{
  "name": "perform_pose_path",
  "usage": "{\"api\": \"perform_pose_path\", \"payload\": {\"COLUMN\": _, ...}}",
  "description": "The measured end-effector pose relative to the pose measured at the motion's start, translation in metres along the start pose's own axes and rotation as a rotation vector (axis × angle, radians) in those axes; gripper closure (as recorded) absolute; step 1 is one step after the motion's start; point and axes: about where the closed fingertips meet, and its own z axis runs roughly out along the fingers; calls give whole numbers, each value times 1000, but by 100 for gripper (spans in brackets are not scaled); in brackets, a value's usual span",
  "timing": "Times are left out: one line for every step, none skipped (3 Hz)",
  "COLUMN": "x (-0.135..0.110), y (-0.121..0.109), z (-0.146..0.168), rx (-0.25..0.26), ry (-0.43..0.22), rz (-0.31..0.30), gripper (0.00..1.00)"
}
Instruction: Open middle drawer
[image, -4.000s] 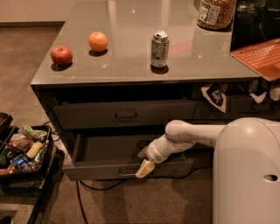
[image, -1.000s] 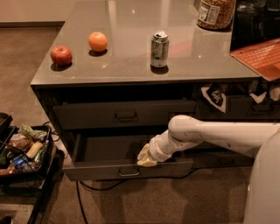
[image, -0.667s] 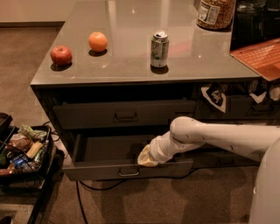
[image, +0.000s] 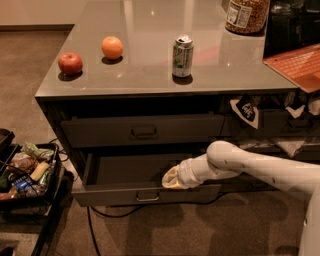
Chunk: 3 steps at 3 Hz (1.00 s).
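An apple (image: 70, 63), orange (image: 112, 47) and can (image: 182, 56) stand apart on the countertop (image: 145, 25).

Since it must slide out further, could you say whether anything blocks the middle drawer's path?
Nothing visible does: the gripper sits at the front edge of the middle drawer, and the bin stands off to its left.

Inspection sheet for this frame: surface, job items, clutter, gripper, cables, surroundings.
Surface: grey countertop, holding apple, orange, soda can, jar.
Job's things: middle drawer pulled out, dark interior showing; upper drawer shut.
Clutter: basket of packets on the floor, left.
Grippers: gripper at the middle drawer's front edge, right of its pull.
Cables: cable on the floor below the drawer.
Surroundings: carpet; bags on a shelf right of the drawers.
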Motion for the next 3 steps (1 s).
{"api": "perform_pose_path", "payload": {"x": 11, "y": -15, "z": 10, "rx": -7, "ry": -19, "rz": -79, "gripper": 100}}
{"api": "perform_pose_path", "payload": {"x": 11, "y": -40, "z": 22, "rx": 26, "ry": -29, "rz": -127, "gripper": 100}}
{"api": "perform_pose_path", "payload": {"x": 17, "y": -61, "z": 31, "rx": 74, "ry": 37, "rz": -143, "gripper": 100}}
